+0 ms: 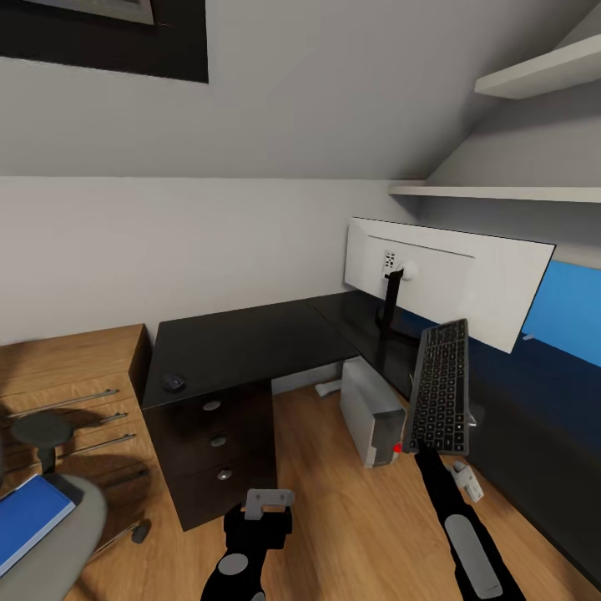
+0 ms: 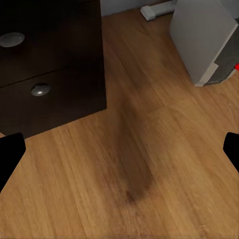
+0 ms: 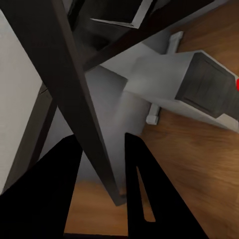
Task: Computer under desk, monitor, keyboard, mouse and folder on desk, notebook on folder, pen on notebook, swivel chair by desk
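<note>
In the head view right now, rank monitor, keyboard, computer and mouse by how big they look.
1. monitor, largest.
2. keyboard, held up near the camera, so it looks inflated.
3. computer, close to the keyboard; unsure.
4. mouse, smallest.

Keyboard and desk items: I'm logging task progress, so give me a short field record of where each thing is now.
keyboard: held up on edge in the right hand, above the floor, not yet on the desk
monitor: standing on the desk, white back toward the camera
mouse: on the desk near its left front corner
computer: on the floor under the desk
folder: lying on the swivel chair seat
left hand: open, empty, low in front of the drawers
</note>
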Controlling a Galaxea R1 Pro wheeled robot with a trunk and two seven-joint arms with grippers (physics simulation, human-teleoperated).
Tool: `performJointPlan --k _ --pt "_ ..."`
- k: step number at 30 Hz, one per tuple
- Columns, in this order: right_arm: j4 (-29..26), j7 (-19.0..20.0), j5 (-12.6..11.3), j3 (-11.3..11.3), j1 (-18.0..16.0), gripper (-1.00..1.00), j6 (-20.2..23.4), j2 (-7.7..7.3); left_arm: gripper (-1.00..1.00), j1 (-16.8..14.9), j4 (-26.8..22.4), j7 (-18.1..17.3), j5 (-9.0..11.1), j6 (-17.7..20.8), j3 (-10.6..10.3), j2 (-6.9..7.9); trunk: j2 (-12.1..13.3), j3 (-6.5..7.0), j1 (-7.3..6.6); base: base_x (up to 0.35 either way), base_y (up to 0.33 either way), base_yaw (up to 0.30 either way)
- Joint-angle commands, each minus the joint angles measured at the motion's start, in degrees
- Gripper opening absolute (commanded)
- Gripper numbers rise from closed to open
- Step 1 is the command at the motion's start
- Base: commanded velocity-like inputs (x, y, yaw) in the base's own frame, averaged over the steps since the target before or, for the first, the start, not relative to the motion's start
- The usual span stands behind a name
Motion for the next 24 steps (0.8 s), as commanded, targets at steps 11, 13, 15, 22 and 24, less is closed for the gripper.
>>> performJointPlan --k 11,13,15,22,24 --pt "0.0 5.1 -0.5 2.4 0.0 -1.0 0.1 1.24 1.0 -0.1 -0.1 0.6 0.5 0.1 -0.1 0.02 0.0 -0.06 0.0 0.0 0.0 0.0" --pt "0.0 5.3 -0.5 2.8 0.1 -1.0 0.3 1.24 1.0 -0.1 -0.1 0.6 0.5 0.1 -0.1 0.02 0.0 -0.06 0.0 0.0 0.0 0.0" --pt "0.0 6.2 -0.5 4.4 0.2 -1.0 0.3 1.21 1.0 -0.1 -0.1 0.6 0.5 0.1 0.0 0.02 0.0 -0.06 0.0 0.0 0.0 0.0" --pt "-0.5 8.3 -0.5 9.1 0.9 -1.0 1.4 0.99 1.0 -0.1 -0.5 0.6 0.4 0.1 0.4 0.16 0.0 -0.06 0.0 0.0 0.0 0.0" --pt "-1.5 8.4 -0.6 9.5 1.0 -1.0 3.4 0.94 1.0 -0.1 -0.9 0.6 0.4 0.1 0.6 0.27 0.0 -0.06 0.0 0.0 0.0 0.0"
